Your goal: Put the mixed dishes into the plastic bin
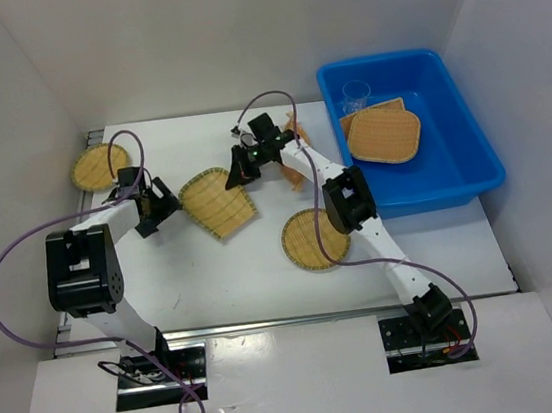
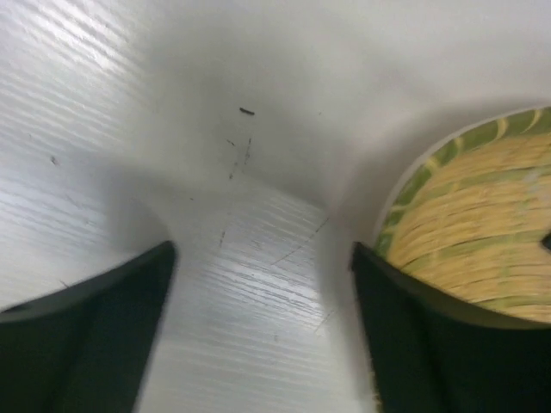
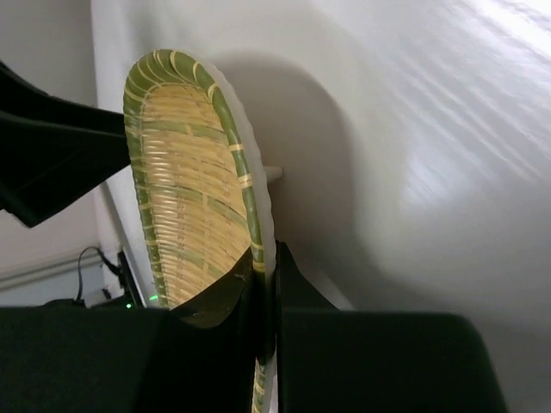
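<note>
R gripper: jaws pinched narrow on the green rim of the fan tray, one finger each side of its edge. L gripper: jaws wide apart over the bare table, w/ the same tray's rim just beside its R finger. In the top view that tray sits mid-table btwn the two grippers. Further out, a round tray lies far L and a second round tray lies by the R arm. The blue bin at R holds a rounded-square tray and the clear cup.
</note>
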